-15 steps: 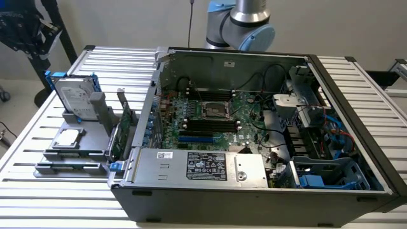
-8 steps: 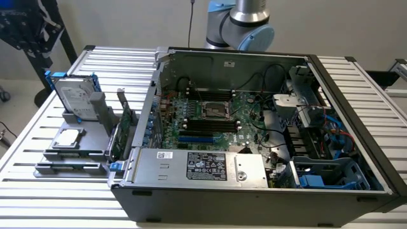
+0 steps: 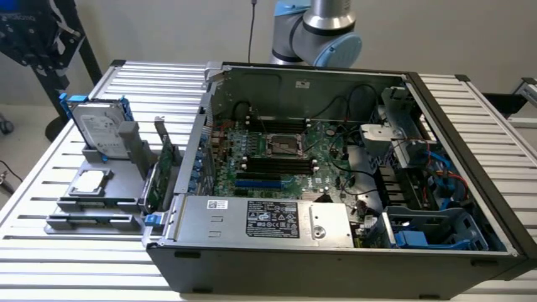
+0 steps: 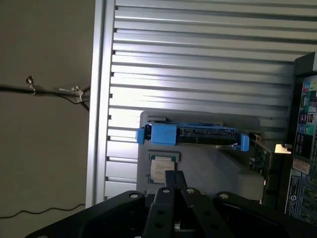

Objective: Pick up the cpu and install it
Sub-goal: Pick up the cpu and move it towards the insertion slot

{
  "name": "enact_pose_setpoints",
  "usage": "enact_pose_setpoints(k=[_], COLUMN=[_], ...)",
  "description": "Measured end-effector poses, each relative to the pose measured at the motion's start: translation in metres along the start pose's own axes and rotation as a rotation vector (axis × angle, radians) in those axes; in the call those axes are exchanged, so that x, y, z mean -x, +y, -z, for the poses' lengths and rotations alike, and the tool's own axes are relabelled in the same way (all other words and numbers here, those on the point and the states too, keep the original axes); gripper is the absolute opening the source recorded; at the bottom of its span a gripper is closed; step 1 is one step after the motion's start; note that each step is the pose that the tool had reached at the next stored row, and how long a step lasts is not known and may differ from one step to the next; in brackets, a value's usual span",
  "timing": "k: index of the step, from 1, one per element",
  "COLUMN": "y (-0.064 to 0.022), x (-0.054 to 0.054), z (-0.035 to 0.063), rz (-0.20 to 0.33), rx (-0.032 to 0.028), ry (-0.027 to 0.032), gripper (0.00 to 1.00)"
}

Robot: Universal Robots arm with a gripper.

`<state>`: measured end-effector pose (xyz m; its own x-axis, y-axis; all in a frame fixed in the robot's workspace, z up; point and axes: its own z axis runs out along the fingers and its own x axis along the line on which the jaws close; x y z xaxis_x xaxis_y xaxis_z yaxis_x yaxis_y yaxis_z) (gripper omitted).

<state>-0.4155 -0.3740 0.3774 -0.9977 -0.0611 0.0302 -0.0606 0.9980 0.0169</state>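
Observation:
The cpu [image 3: 90, 183] is a small flat silver square lying in a recess of the grey holder [image 3: 67, 207] at the exterior view's left. In the wrist view the cpu [image 4: 159, 169] lies on that holder just beyond my fingertips. My gripper [image 4: 174, 177] is shut, its two dark fingers pressed together with nothing between them, high above the holder. The open computer case [image 3: 336, 251] shows the motherboard with its empty cpu socket [image 3: 285, 146] near the middle.
A silver hard drive in a blue frame [image 3: 97, 129] stands upright behind the cpu, and a green circuit card [image 3: 165, 170] stands between holder and case. The arm's base [image 3: 315, 31] rises behind the case. The slatted metal table [image 3: 50, 251] extends all around.

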Motion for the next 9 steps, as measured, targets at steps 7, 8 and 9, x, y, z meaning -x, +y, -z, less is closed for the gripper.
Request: enact_pose_setpoints(k=[7,8,9], y=[0.0000,0.0000,0.0000], x=[0.0000,0.0000,0.0000], z=[0.0000,0.0000,0.0000], rz=[0.000,0.000,0.000], rx=[0.0000,0.0000,-0.0001], ry=[0.0000,0.0000,0.0001], gripper=[0.11,0.11,0.11])
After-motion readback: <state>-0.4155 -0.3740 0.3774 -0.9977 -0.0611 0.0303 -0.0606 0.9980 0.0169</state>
